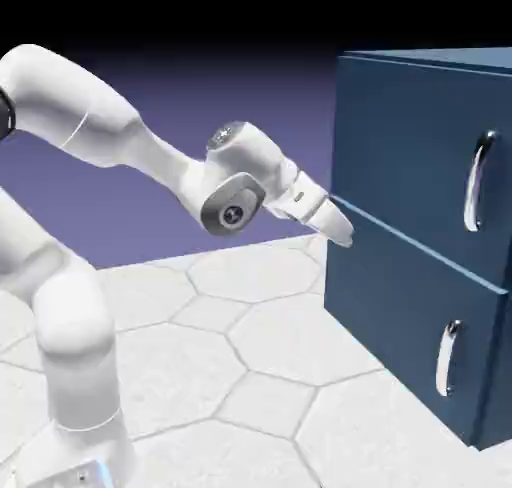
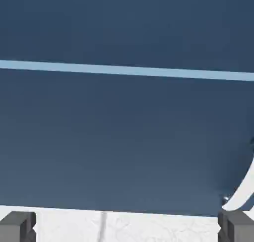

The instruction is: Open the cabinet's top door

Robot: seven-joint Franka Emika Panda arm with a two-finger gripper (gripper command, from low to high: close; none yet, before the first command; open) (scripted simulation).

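Note:
The dark-blue cabinet (image 1: 420, 246) fills the exterior view's right. Its top door (image 1: 410, 146) is shut, with a long curved silver handle (image 1: 480, 181) near its right side. My gripper (image 1: 337, 226) points down and right, close to the cabinet front's left edge at the seam between the two panels, well left of that handle. In the hand view my gripper (image 2: 127, 228) is open, its grey fingertips (image 2: 17, 226) far apart with nothing between them. Blue panel fills that view, crossed by a light seam line (image 2: 127, 70), and the top door (image 2: 127, 23) lies above it.
The shorter lower panel (image 1: 400, 326) carries a smaller silver handle (image 1: 448, 358); a curved silver piece (image 2: 244, 189) shows at the hand view's right edge. The white hexagon-patterned table (image 1: 260, 356) lies under the arm and shows as a pale strip (image 2: 124, 226) below the cabinet.

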